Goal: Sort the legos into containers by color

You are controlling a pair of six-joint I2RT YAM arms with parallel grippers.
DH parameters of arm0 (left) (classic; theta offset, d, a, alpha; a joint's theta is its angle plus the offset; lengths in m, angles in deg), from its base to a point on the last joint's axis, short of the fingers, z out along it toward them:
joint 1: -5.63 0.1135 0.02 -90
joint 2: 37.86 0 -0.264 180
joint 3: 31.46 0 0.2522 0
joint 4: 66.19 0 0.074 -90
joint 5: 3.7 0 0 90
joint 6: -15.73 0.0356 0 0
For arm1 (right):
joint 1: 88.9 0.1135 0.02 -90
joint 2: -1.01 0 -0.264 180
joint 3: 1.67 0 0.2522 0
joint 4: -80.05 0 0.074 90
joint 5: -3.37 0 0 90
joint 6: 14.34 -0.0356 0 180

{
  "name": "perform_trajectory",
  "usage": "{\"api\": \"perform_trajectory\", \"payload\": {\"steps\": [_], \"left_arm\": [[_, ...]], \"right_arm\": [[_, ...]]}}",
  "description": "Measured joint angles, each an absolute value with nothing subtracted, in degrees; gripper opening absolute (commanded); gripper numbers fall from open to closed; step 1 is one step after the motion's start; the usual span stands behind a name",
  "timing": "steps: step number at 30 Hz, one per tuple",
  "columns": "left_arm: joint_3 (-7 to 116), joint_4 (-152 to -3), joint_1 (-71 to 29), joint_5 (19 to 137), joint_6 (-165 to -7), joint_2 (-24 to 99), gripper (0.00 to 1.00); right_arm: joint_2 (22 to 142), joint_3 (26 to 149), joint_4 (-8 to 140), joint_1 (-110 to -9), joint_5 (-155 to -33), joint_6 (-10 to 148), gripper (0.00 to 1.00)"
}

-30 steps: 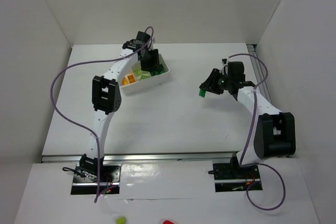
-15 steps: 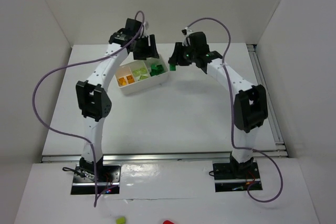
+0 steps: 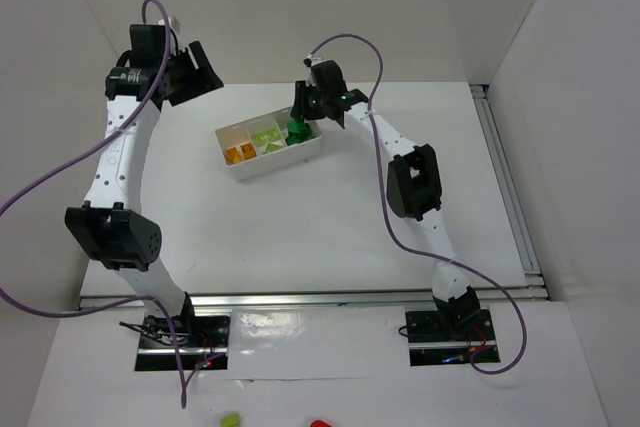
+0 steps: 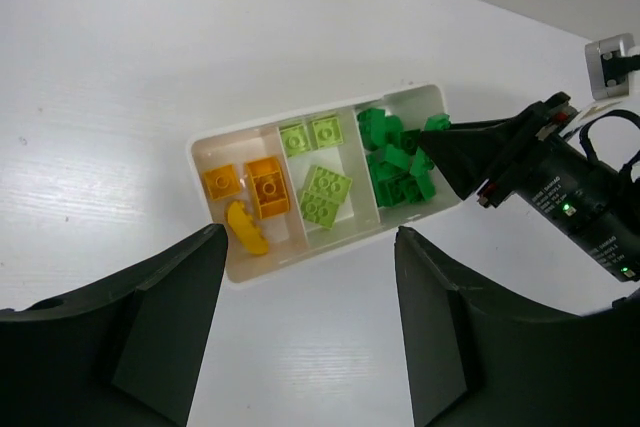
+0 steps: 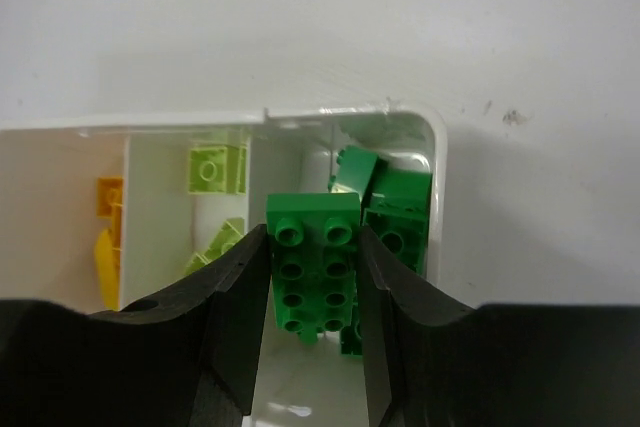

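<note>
Below the right gripper (image 5: 312,242), whose jaws are being filled by a dark green brick (image 5: 312,292), the end compartment (image 5: 395,152) of the tray (image 5: 436,187) is being crowded by piled green bricks (image 5: 400,205), while bare table (image 5: 520,37) is being left open ahead and rightward beyond its wall.

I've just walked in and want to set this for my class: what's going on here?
Bricks are being sorted by colour into a white tray. The right hand is shut on a dark green brick, holding it over the end compartment with the other dark green bricks. The orange bricks lie at the opposite end, the lime bricks in the middle. The left hand is open, empty, raised away from the tray.
</note>
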State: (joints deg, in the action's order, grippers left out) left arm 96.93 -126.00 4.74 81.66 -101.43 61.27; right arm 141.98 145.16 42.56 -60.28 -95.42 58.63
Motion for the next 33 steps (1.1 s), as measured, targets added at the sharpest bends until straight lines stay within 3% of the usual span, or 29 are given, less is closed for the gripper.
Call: {"api": "perform_trajectory", "payload": {"steps": [1, 4, 8, 11, 12, 19, 24, 29, 33], "left_arm": [[96.1, -126.1, 5.0, 81.5, -101.4, 61.2, 0.77], [94.5, -126.9, 5.0, 80.3, -101.5, 61.6, 0.76], [94.6, -127.3, 5.0, 78.2, -101.5, 63.0, 0.75], [94.8, -127.3, 5.0, 76.8, -101.5, 64.2, 0.75], [94.8, -127.3, 5.0, 76.5, -101.5, 64.5, 0.75], [95.2, -127.4, 5.1, 76.0, -101.5, 64.6, 0.75], [95.2, -127.5, 5.3, 75.9, -101.5, 64.4, 0.76], [95.2, -127.5, 6.2, 75.4, -101.4, 63.2, 0.76], [96.6, -127.5, 6.6, 75.1, -101.4, 62.7, 0.76]], "right_arm": [[142.5, 145.2, 41.7, -60.2, -95.2, 58.7, 0.54], [142.9, 145.1, 39.9, -59.9, -94.2, 59.0, 0.75], [141.8, 144.7, 40.0, -59.8, -92.5, 59.7, 0.88], [139.3, 143.0, 40.0, -59.2, -88.7, 60.4, 0.91], [137.5, 141.2, 40.1, -59.1, -87.1, 60.6, 1.0], [118.7, 126.5, 39.9, -60.3, -67.1, 59.3, 1.0], [106.2, 118.3, 33.3, -68.7, -54.2, 51.1, 1.0], [99.1, 107.0, 22.0, -80.4, -48.2, 43.9, 1.0], [91.8, 93.2, 18.7, -82.3, -49.8, 44.0, 1.0]]}}
